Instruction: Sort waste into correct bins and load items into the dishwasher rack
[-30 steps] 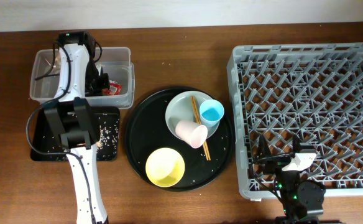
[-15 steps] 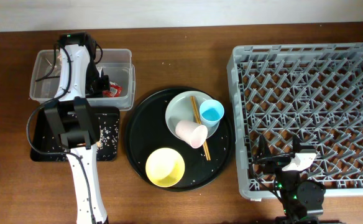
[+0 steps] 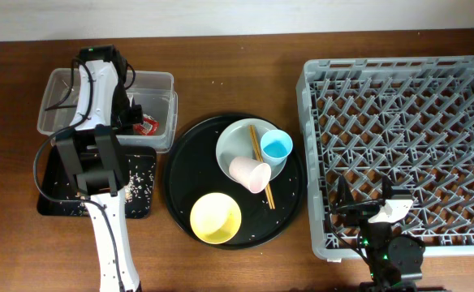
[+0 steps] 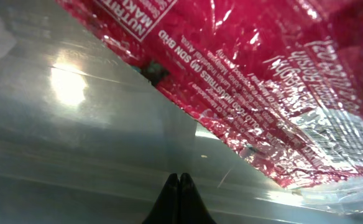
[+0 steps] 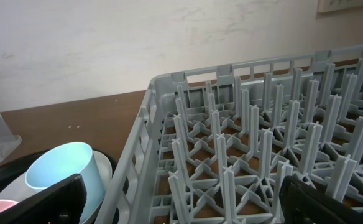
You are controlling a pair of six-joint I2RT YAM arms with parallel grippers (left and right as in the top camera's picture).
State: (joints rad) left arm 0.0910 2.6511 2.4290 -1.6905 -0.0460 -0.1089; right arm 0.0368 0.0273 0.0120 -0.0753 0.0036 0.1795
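My left gripper is down inside the clear tub, shut with nothing between its tips. The red snack wrapper lies just beyond them on the tub floor, and from above the wrapper shows at the tub's right end. The black rectangular tray in front holds rice grains. The grey plate carries the light blue cup, the pink cup on its side and the chopsticks. The yellow bowl sits nearer. My right gripper stands open over the dishwasher rack.
The plate and bowl rest on a large round black tray between the bins and the rack. In the right wrist view the blue cup shows left of the rack's wall. My left arm stretches over the black tray.
The clear tub has slid and tilted towards the front, its right end lower, with the wrapper moving along. The black tray has shifted slightly forward. The right arm has not moved.
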